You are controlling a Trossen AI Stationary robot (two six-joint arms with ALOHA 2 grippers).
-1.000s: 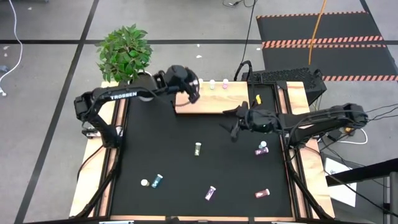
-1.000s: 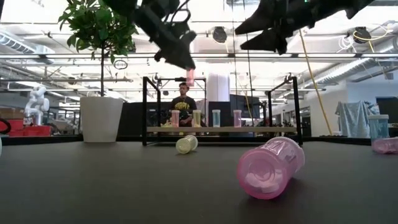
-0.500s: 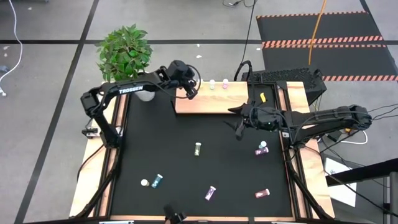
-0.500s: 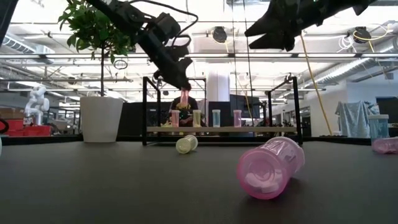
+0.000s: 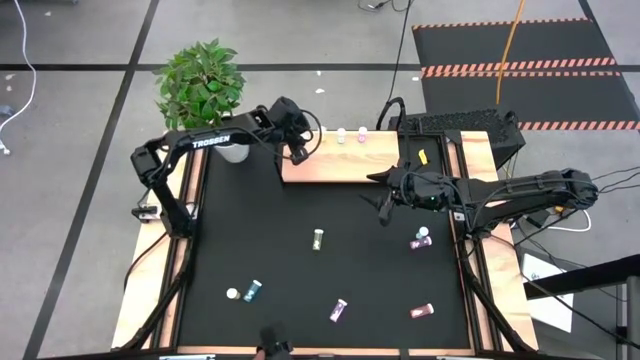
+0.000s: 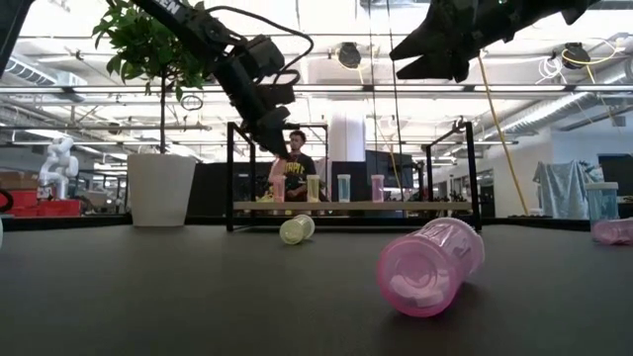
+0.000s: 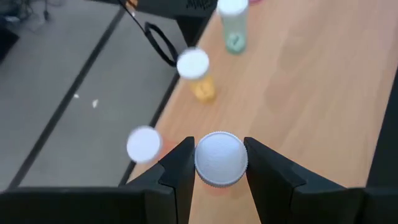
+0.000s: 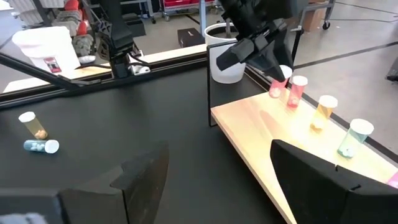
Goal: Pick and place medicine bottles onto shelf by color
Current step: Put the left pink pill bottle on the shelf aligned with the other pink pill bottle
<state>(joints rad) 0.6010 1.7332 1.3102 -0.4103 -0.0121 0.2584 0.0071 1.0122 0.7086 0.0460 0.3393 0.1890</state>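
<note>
A big pink bottle (image 6: 430, 265) is lying nearest on the black table (image 5: 300, 250), looking light, rigid, slick; best gripped across the body under the cap. Right gripper (image 5: 381, 205) is hovering spread and empty mid-table. Farther back, left gripper (image 7: 217, 171) is pinching a white-capped bottle (image 7: 220, 158) over the shelf (image 5: 345, 165), beside the standing ones.

Grey tiled floor (image 5: 80, 120), striped black mats (image 5: 500, 50), bright ceiling lights (image 6: 89, 25).
</note>
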